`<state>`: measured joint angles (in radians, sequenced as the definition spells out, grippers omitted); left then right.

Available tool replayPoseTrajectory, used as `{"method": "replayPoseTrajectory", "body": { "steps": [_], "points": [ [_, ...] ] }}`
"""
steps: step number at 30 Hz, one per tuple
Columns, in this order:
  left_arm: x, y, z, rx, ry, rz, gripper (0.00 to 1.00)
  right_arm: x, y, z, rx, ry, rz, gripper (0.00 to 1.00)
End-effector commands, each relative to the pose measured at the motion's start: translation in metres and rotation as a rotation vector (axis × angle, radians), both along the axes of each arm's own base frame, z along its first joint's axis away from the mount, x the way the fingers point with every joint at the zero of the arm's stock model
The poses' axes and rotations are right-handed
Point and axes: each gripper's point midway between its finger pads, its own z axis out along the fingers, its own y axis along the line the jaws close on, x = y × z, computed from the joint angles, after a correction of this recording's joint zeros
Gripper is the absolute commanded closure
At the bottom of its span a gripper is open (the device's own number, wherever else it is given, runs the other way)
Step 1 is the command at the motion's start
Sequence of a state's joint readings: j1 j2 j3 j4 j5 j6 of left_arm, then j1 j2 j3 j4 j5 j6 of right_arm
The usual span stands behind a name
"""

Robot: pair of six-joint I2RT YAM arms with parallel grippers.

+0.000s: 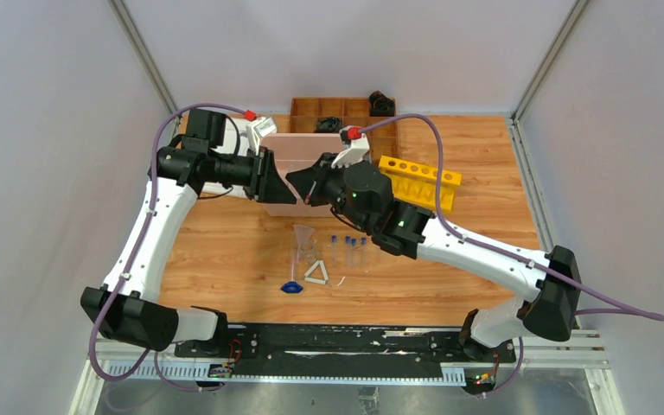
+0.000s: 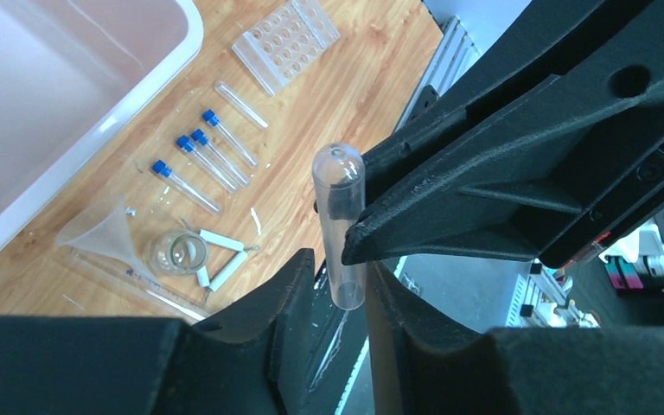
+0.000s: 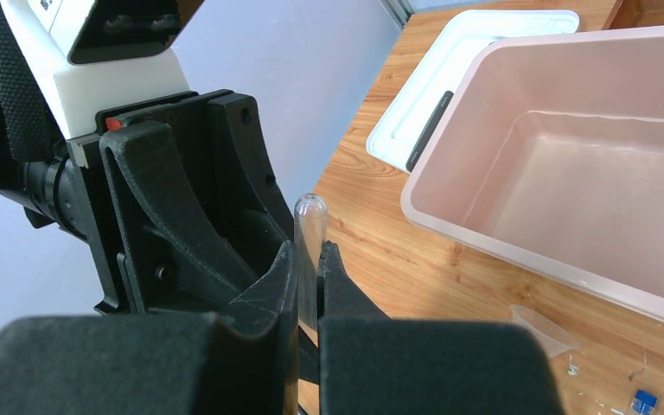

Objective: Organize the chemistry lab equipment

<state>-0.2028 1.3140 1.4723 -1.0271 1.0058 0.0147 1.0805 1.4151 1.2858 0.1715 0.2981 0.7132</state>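
Note:
My right gripper (image 3: 309, 259) is shut on a clear uncapped tube (image 3: 309, 226), held upright in the air beside the pink bin (image 3: 450, 216). My left gripper (image 2: 339, 278) is open, its fingers on either side of the tube's (image 2: 339, 216) lower open end with a gap at the left. In the top view the two grippers meet, left (image 1: 268, 177) and right (image 1: 301, 186). On the table lie several blue-capped tubes (image 2: 199, 160), one uncapped tube (image 2: 240, 104), a glass funnel (image 2: 104, 229), a white triangle (image 2: 216, 259), a clear tube rack (image 2: 285, 43) and a clear measuring cylinder with a blue base (image 1: 291, 287).
A yellow rack (image 1: 419, 181) with holes stands right of the bin (image 1: 298, 151). A brown wooden compartment tray (image 1: 328, 108) with black objects sits at the back. A white lid (image 3: 450, 86) lies left of the bin. A small glass beaker (image 2: 177, 252) stands by the triangle.

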Motion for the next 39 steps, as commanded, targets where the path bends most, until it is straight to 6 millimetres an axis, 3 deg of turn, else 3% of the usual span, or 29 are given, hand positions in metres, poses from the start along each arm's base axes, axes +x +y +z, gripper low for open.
{"method": "replayPoseTrajectory", "body": {
  "steps": [1,3,9,13,20,26,39],
  "points": [
    [-0.002,-0.002,0.006,-0.022,0.004,-0.011,0.70,0.000,0.005,0.023,0.050,-0.044,-0.015,1.00],
    [0.000,-0.002,0.005,-0.018,0.003,-0.008,0.76,-0.001,0.007,0.022,0.047,-0.043,-0.004,0.98],
    [0.002,0.002,-0.004,0.014,-0.025,-0.004,0.90,0.003,0.000,0.016,-0.042,0.023,-0.012,0.53],
    [0.002,0.008,-0.015,0.061,-0.087,-0.010,0.93,0.003,-0.009,-0.002,-0.185,0.121,0.109,0.44],
    [0.001,0.025,-0.024,0.177,-0.276,-0.015,0.95,-0.004,-0.023,-0.006,-0.237,0.222,0.382,0.41],
    [-0.002,0.031,-0.030,0.222,-0.335,-0.023,0.95,-0.018,-0.008,0.001,-0.206,0.232,0.507,0.41],
    [-0.005,0.030,-0.044,0.247,-0.311,-0.041,0.95,-0.014,0.019,-0.007,-0.202,0.275,0.549,0.41]
  ]
}}
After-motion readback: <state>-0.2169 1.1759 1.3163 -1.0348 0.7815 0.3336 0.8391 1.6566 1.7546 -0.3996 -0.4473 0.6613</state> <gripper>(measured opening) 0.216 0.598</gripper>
